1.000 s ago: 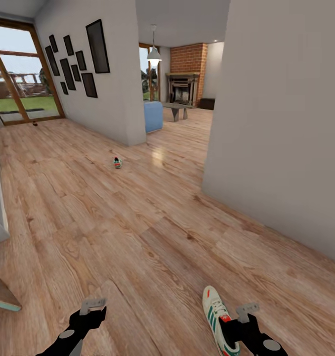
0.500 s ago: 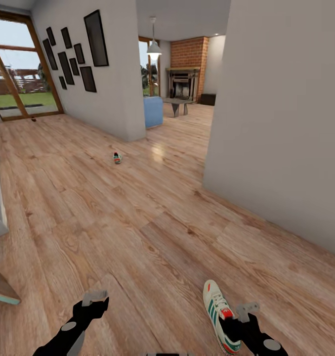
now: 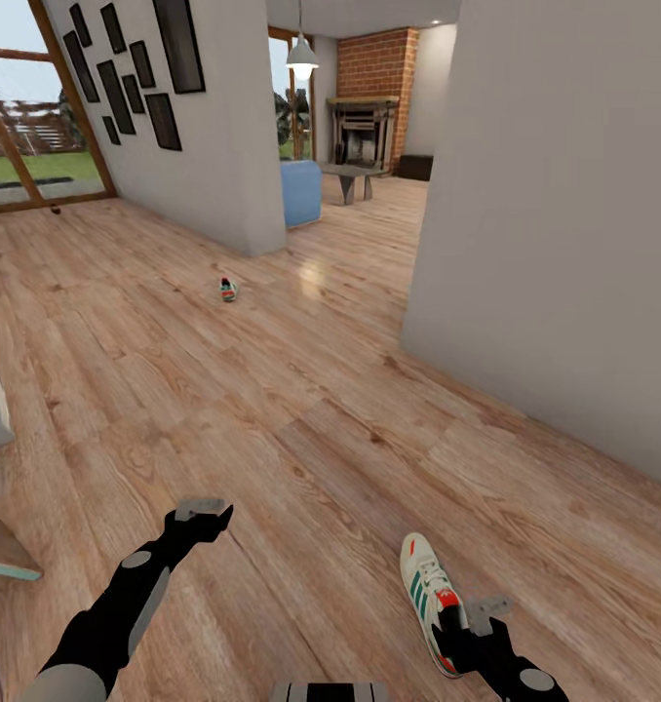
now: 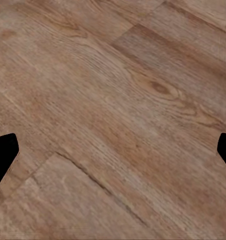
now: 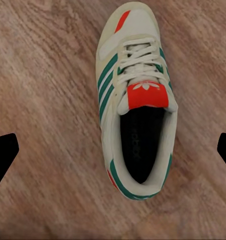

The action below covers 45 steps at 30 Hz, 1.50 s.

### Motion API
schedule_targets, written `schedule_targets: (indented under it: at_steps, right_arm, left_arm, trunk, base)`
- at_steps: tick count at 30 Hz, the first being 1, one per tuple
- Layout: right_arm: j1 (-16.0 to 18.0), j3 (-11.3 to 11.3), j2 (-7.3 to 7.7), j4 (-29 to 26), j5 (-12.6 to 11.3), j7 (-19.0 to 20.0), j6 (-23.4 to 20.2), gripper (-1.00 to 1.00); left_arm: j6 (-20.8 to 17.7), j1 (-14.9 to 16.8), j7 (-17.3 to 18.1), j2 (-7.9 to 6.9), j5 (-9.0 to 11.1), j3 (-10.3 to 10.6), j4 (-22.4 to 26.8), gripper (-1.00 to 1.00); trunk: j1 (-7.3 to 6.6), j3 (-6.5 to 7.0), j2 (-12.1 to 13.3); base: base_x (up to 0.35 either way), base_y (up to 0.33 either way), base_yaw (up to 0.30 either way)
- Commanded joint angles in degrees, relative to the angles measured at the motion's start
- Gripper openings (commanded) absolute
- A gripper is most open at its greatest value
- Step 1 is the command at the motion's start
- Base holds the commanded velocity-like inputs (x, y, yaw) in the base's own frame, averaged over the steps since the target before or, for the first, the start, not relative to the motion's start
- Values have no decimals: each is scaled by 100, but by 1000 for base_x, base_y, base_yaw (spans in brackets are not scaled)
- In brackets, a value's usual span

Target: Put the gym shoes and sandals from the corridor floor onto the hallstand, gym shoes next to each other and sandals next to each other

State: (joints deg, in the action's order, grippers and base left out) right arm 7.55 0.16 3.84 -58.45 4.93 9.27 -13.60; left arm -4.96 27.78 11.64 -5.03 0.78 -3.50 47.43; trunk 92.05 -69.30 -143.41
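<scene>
The right gripper [image 3: 475, 624] hangs over the corridor floor [image 3: 301, 429] with its jaws spread wide and nothing between them; in the right wrist view the two black fingertips [image 5: 3, 155] sit at opposite edges with bare planks and a shoe between. The left gripper [image 3: 200, 515] reaches forward over bare wood planks, its jaws likewise spread and empty.

Around the right gripper, a tall pale grey wall [image 3: 564, 224] rises ahead and to its right side, well apart from it. Far ahead, past the left gripper, a second wall carries black picture frames [image 3: 126, 73], and beyond it stand a blue armchair [image 3: 301, 193] and a brick fireplace [image 3: 369, 107]. Nothing lies between the right gripper and the shoe beneath it.

The near gym shoe [image 3: 431, 603] lies upright on the floor directly below the right gripper, heel under the gripper and toe pointing away from it, not touched by either finger. The far gym shoe [image 3: 229, 290] lies well ahead of the left gripper, near the corner of the framed wall. A small dark object [image 3: 56, 209], too small to identify, lies by the glass door [image 3: 28, 146].
</scene>
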Motion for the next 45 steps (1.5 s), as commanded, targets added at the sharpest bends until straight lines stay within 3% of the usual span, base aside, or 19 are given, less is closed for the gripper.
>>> schedule_targets:
  at_steps: [1,3,9,14,26,32,33,35,41,45]
  right_arm:
    - [1,1,2,-14,52,23,-32,100]
    - [1,1,2,-28,52,23,-36,100]
    - [1,1,2,-34,52,22,-31,100]
    - [1,1,2,-35,52,22,-30,100]
    - [1,-6,2,-39,50,23,-29,100]
    - [1,-19,2,-57,52,10,-29,100]
    - [1,-49,7,-119,52,-277,-16,100]
    - [1,-59,13,-130,52,-460,8,100]
    - [1,-63,18,-127,48,-628,100,100]
    - [1,-61,19,-134,44,-655,128,100]
  left_arm:
    - [-67,2,42,6,7,-19,82,100]
    - [-150,7,45,44,-3,-14,489,100]
    - [-393,1,48,18,17,-22,820,100]
    - [-481,-4,48,4,31,-42,885,100]
    - [-468,-61,49,-7,36,-63,907,100]
    - [-453,-77,49,-8,35,-70,908,100]
    - [-444,-86,42,4,34,-70,908,100]
    - [-441,-87,41,8,35,-66,908,100]
    - [-448,-90,40,7,36,-64,908,100]
    - [-457,-89,40,3,36,-63,908,100]
  trunk:
    - [-1,-10,-2]
    - [-1,-15,-2]
    - [-1,-18,-2]
    - [4,-64,-5]
    - [35,-409,-21]
    - [35,-448,-21]
    - [35,-449,-21]
    - [35,-450,-21]
    - [35,-451,-21]
    - [45,-541,-26]
  base:
    - [0,0,0]
    - [0,0,0]
    - [0,0,0]
    - [0,0,0]
    - [0,0,0]
    - [0,0,0]
    - [0,0,0]
    - [0,0,0]
    - [0,0,0]
    - [0,0,0]
